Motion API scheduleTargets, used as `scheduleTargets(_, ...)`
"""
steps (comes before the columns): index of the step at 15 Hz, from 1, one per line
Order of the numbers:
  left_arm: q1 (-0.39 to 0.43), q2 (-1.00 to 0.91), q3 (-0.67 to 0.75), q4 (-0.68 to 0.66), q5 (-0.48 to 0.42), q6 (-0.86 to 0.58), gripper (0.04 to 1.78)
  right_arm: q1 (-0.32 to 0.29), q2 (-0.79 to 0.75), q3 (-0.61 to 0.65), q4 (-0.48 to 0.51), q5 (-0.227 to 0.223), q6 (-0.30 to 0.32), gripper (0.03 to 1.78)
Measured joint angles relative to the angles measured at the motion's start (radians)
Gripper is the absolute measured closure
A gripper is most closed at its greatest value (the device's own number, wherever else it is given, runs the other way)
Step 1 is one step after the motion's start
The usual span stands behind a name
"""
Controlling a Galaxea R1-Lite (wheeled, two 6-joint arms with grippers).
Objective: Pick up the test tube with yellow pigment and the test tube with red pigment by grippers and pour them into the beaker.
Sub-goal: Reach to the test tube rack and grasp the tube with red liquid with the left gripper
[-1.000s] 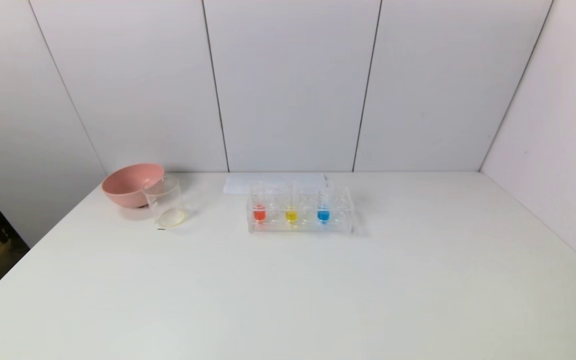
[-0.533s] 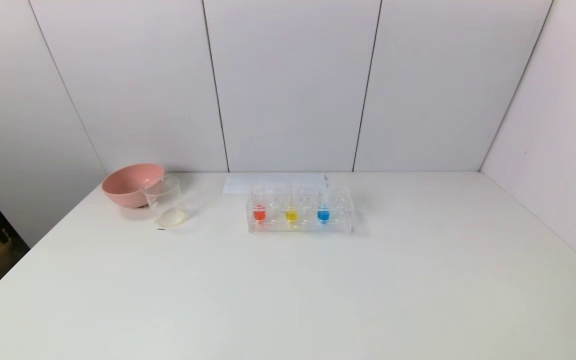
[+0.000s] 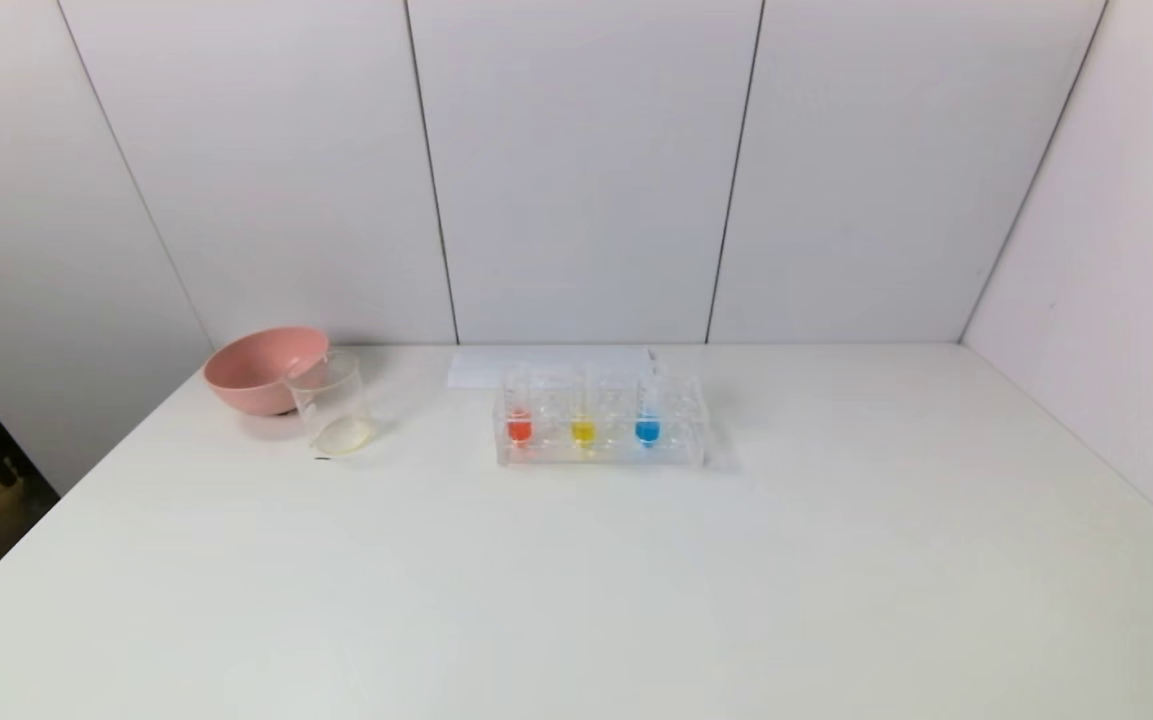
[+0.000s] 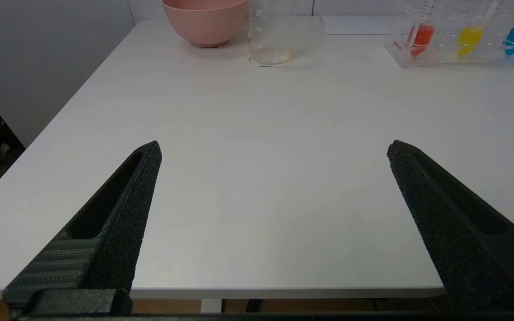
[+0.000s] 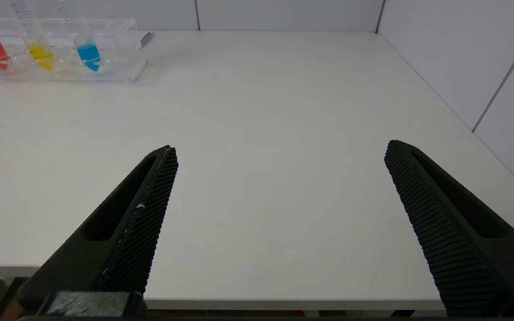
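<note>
bowl (image 3: 264, 367): pink
beaker (image 3: 333, 405): clear, yellowish base
test tube with red pigment (image 3: 519, 418): red-orange
test tube with yellow pigment (image 3: 583, 420): yellow
third tube (image 3: 647, 418): blue
table (image 3: 576, 580): white

- White table (image 3: 576, 580), broad and bare across its near half.
- Far left, a pink bowl (image 3: 261, 368) sits on it.
- Just beside the bowl, touching or nearly so, the beaker (image 3: 332, 403) stands upright, a pale film at its bottom.
- Mid-table toward the back, a clear rack (image 3: 603, 425) rests flat on the top.
- Behind the rack, a white sheet of paper (image 3: 546, 362) lies against the far edge.
</note>
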Motion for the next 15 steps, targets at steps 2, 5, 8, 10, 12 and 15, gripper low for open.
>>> scheduleTargets(2,0.000,0.000,0.000,0.000,0.000,0.001,0.04,0.000,0.000,0.000,0.000,0.000,0.000,0.11)
scheduleTargets(5,0.000,0.000,0.000,0.000,0.000,0.000,0.04,0.000,0.000,0.000,0.000,0.000,0.000,0.11)
scheduleTargets(8,0.000,0.000,0.000,0.000,0.000,0.001,0.04,0.000,0.000,0.000,0.000,0.000,0.000,0.11)
scheduleTargets(10,0.000,0.000,0.000,0.000,0.000,0.002,0.04,0.000,0.000,0.000,0.000,0.000,0.000,0.11)
scheduleTargets(12,0.000,0.000,0.000,0.000,0.000,0.002,0.04,0.000,0.000,0.000,0.000,0.000,0.000,0.11)
scheduleTargets(15,0.000,0.000,0.000,0.000,0.002,0.009,0.04,0.000,0.000,0.000,0.000,0.000,0.000,0.11)
